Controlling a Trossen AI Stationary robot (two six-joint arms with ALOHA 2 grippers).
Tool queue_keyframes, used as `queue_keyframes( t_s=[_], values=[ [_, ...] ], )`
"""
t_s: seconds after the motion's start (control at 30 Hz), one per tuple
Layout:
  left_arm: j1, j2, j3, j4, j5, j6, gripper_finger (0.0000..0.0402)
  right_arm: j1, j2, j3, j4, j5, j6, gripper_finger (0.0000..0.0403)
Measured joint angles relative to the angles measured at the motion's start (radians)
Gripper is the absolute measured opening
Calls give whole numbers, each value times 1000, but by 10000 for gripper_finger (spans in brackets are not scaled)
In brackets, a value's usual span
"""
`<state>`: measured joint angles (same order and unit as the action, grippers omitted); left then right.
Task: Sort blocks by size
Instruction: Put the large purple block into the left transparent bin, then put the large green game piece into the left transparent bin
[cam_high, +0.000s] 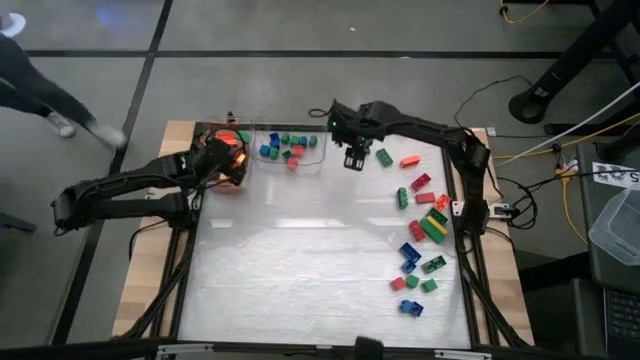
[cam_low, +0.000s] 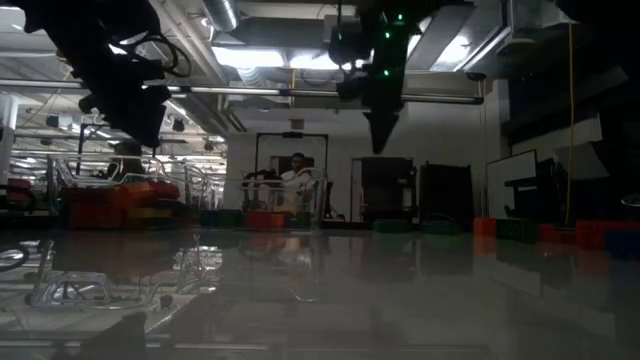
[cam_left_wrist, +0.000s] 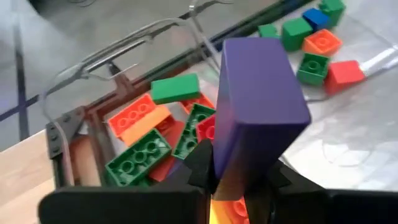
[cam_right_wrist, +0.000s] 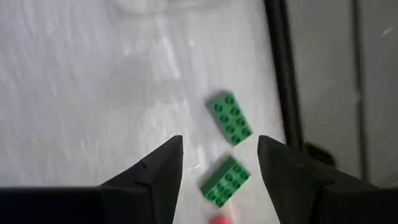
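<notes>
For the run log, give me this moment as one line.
left gripper: shut on purple block, over long-block container | right gripper: open, empty, above green blocks | task: sorting underway

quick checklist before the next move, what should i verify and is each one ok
1. Left gripper jaws shut on the long purple plastic brick: ok.
2. Purple brick over the clear plastic bin of long bricks, not the clear bin of small square bricks: ok.
3. Right gripper jaws open and empty: ok.
4. Right gripper above the two long green bricks: ok.
5. Which green brick it is aimed at: cannot tell.
6. Loose bricks left to sort on the right side of the table: not ok, many remain.
</notes>
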<state>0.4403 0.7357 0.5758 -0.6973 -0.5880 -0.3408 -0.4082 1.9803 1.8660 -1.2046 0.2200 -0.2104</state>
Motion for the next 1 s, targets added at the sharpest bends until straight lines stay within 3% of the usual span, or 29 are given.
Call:
queue_keyframes(
  t_s=[0.13, 0.47, 1.0],
  values=[
    [41, 5, 0, 1, 0, 0, 62, -61, 42, 0, 18, -21, -22, 207],
    [74, 28, 0, -1, 0, -4, 159, -147, 163, 0, 30, -21, -183, 207],
    [73, 27, 0, -2, 0, -45, 168, -189, 287, 4, 99, -5, -435, 207]
  ],
)
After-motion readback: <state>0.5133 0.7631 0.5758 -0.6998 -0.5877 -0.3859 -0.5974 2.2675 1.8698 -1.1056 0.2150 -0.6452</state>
